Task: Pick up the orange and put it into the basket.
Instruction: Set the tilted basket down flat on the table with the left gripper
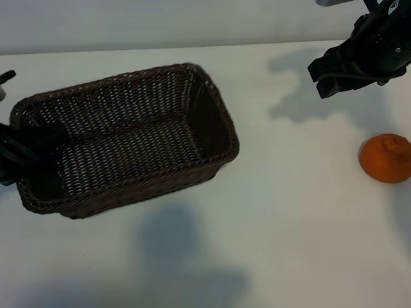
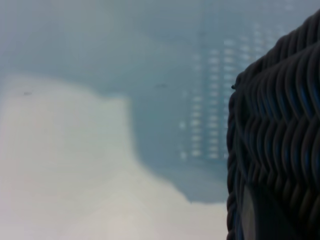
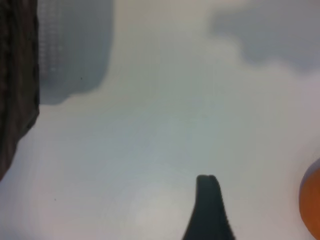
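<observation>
The dark-brown woven basket (image 1: pixel 212 102) lies slanted on the white table at centre left and holds nothing. My left gripper (image 1: pixel 14 154) is at its left end, shut across the rim; the left wrist view shows the basket's weave (image 2: pixel 280 125) pressed up close. The orange (image 1: pixel 385 158) rests on the table at the far right edge, apart from both grippers. My right gripper (image 1: pixel 322 78) hangs open and holds nothing, above the table behind the orange and a little to its left. In the right wrist view one dark fingertip (image 3: pixel 207 200) shows, with the orange (image 3: pixel 312 200) at the edge and the basket (image 3: pixel 15 75) farther off.
The white table (image 1: pixel 289 224) stretches bare between basket and orange, with arm shadows falling on it. A pale wall runs along the table's back edge.
</observation>
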